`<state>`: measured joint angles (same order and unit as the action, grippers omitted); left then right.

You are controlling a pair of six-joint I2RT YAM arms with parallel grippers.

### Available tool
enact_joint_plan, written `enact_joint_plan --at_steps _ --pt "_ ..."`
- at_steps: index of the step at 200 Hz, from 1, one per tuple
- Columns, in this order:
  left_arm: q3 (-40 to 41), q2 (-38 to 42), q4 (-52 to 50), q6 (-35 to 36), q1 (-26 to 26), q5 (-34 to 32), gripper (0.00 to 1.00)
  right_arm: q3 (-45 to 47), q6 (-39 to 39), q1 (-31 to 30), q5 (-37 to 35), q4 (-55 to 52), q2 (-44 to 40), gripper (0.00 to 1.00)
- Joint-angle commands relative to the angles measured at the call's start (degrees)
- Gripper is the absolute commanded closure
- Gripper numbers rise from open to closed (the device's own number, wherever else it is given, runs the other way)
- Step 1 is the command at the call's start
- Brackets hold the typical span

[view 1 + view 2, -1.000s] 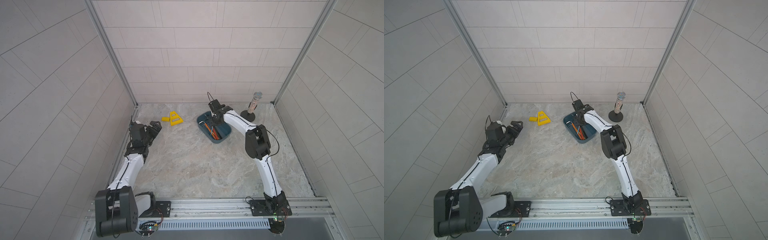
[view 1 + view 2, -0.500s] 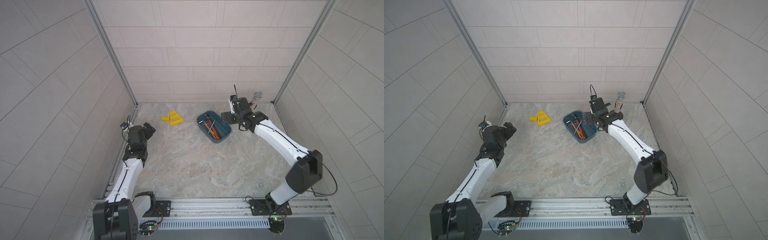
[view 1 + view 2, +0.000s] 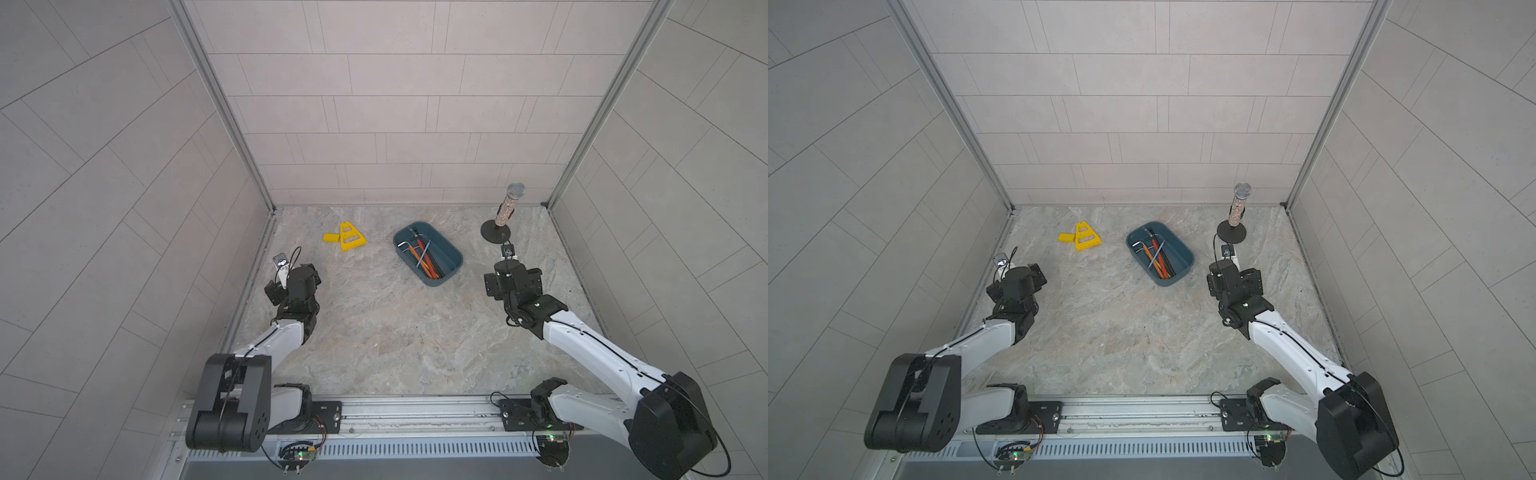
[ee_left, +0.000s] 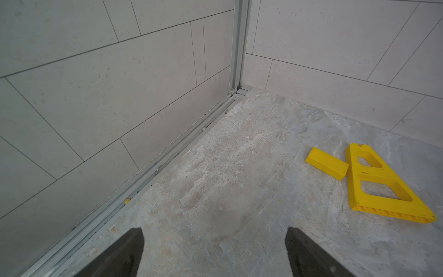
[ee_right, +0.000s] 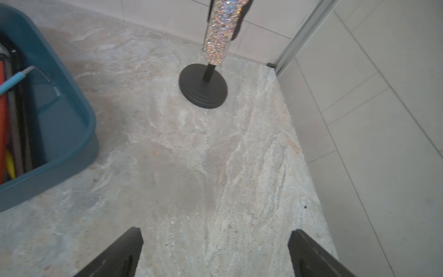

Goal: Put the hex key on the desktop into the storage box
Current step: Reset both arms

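Lying tangled in the storage box [image 3: 448,258], the hex keys [image 3: 424,259] overlap too closely to count; the right wrist view cuts the box off. Both the left gripper [image 4: 214,237] and right gripper [image 5: 214,239] gape empty over bare desktop [image 3: 395,332], only fingertips showing.

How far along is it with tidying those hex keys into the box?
Done, it seems: several hex keys lie in the storage box, and none shows on the desktop. In hand: nothing; the left gripper and right gripper both stand open and empty, apart from the box. Left: apparently nothing.
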<state>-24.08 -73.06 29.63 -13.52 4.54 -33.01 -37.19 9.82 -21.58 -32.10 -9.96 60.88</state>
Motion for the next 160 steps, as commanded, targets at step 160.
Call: enact_joint_plan --at_steps 160 --pt "1.9 -16.1 21.8 10.7 2.6 4.9 0.0 20.2 -8.0 12.5 2.8 62.6 18.2 0.0"
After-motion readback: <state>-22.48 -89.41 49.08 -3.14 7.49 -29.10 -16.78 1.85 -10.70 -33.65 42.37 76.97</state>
